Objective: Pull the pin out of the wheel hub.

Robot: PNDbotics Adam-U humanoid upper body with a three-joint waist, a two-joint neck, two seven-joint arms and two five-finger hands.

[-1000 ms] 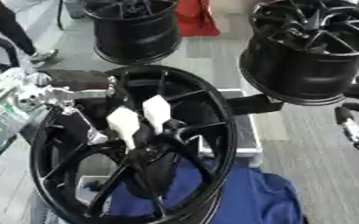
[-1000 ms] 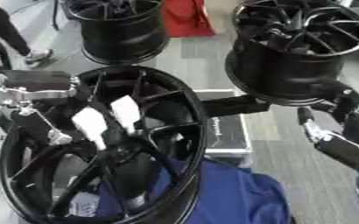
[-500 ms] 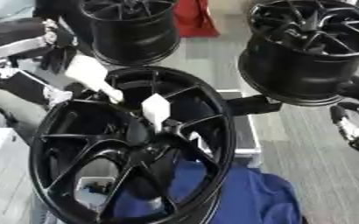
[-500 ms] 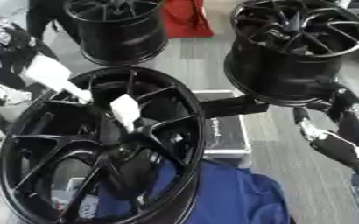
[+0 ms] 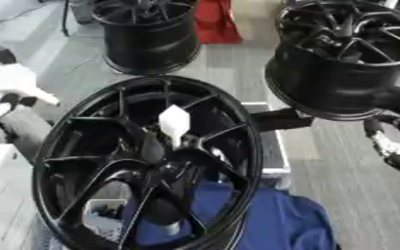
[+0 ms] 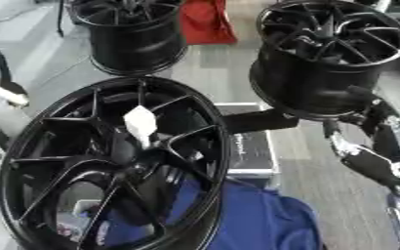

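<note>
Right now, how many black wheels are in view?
3. One big wheel up front with a white tag in its spokes, one wheel at far left, one wheel at far right. More may sit out of view.

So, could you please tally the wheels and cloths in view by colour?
Black wheel rims: 3 (near, far left, far right)
Blue cloth: 1
Red cloth: 1
Total: 5

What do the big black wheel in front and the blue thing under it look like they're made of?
The front wheel looks like cast metal with glossy black paint: rigid spokes that catch highlights. The blue thing looks like soft matte fabric, since it lies in folds and wrinkles.
</note>
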